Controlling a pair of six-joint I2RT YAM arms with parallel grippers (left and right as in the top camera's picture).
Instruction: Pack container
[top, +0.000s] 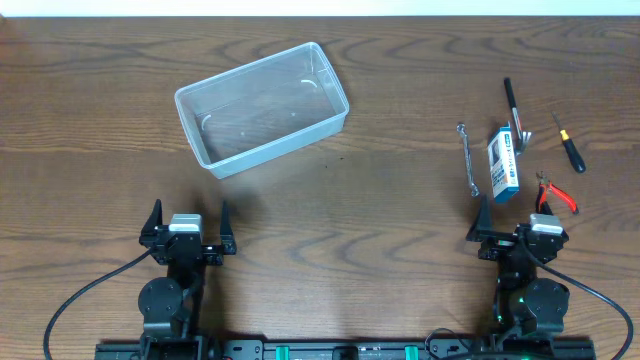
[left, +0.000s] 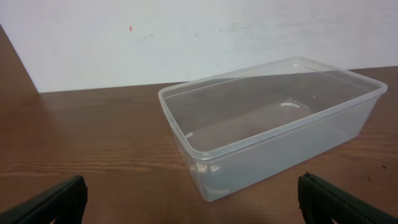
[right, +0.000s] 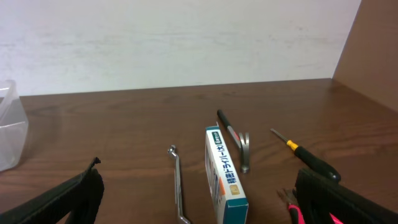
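Left gripper (top: 190, 210) and right gripper (top: 513, 212) both sat wide open, holding nothing. Pliers (top: 556, 193) lay just beside the right one, with box (top: 503, 163) and wrench (top: 467, 160) close together, so a sloppy grab probably would've knocked a neighbour. Container (top: 262, 110) sat empty, well apart to the left, and looked light enough to skid if bumped.

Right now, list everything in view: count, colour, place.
clear plastic rectangular container: 1, colourless, left-centre, empty
blue-and-white cardboard box: 1, blue-white, right side
thin metal wrench: 1, silver, left of the box
claw hammer: 1, black-silver, beyond the box
black-handled screwdriver: 1, black-yellow, far right
red-handled pliers: 1, red, near right
wooden table: 1, brown
left hand: 1, black, open
right hand: 1, black, open
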